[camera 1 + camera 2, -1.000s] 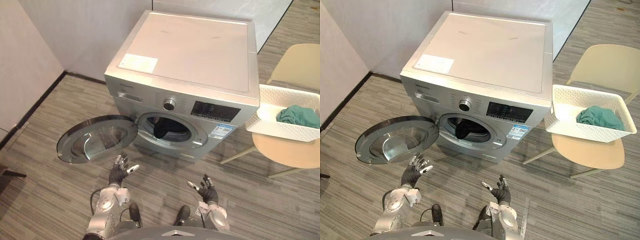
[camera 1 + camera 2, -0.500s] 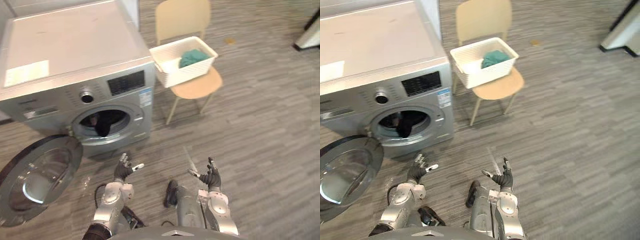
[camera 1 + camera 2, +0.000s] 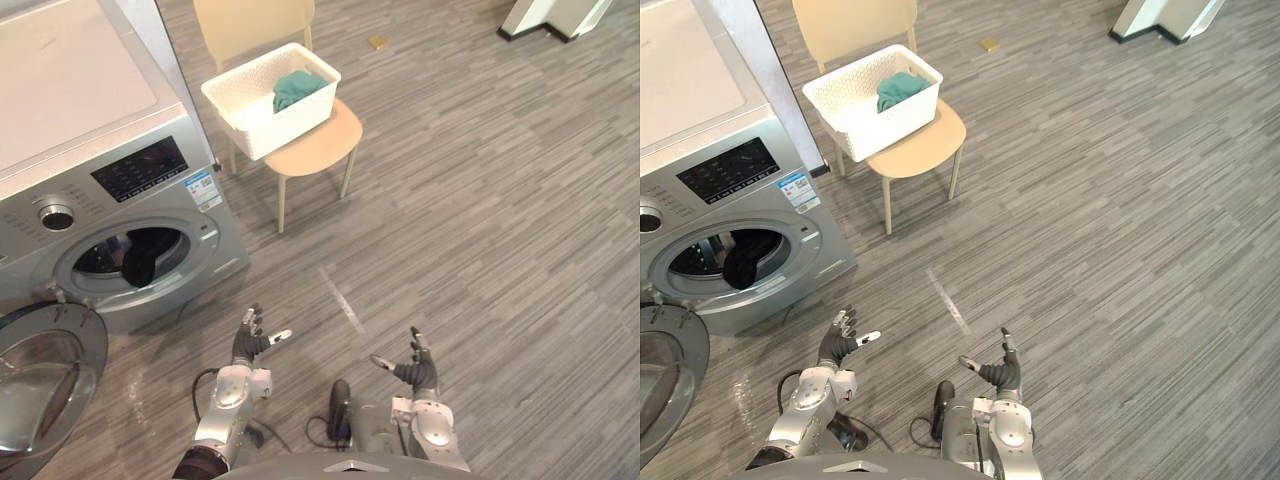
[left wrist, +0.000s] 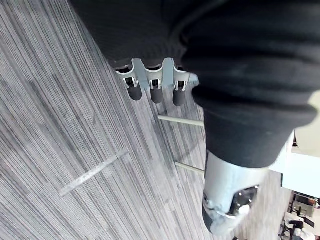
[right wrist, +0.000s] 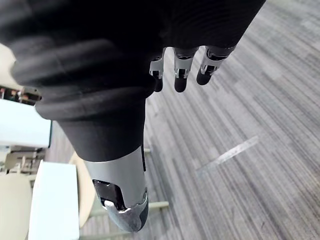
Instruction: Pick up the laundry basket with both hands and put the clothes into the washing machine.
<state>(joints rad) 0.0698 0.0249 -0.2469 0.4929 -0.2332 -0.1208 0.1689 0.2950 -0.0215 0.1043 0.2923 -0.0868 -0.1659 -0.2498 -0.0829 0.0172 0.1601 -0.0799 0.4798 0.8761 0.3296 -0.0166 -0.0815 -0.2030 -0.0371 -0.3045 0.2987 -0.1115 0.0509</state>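
Both empty & spread: left hand (image 3: 248, 345), right hand (image 3: 415, 372), well apart from laundry basket (image 3: 292, 125); clothes (image 3: 298, 88) inside it, chair (image 3: 322, 146) under it. Prob. readied for 2-sided lift.

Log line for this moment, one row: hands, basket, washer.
left robot hand open, empty | right robot hand open, empty | laundry basket on chair, teal clothes inside | washing machine door open

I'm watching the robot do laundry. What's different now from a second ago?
The view swung right, so the washing machine now sits at the left; the things themselves did not move. Nothing was grabbed or let go. The left hand and right hand stay open and empty, low in front. The laundry basket with the green cloth stays on the chair, and the machine's door stays open.
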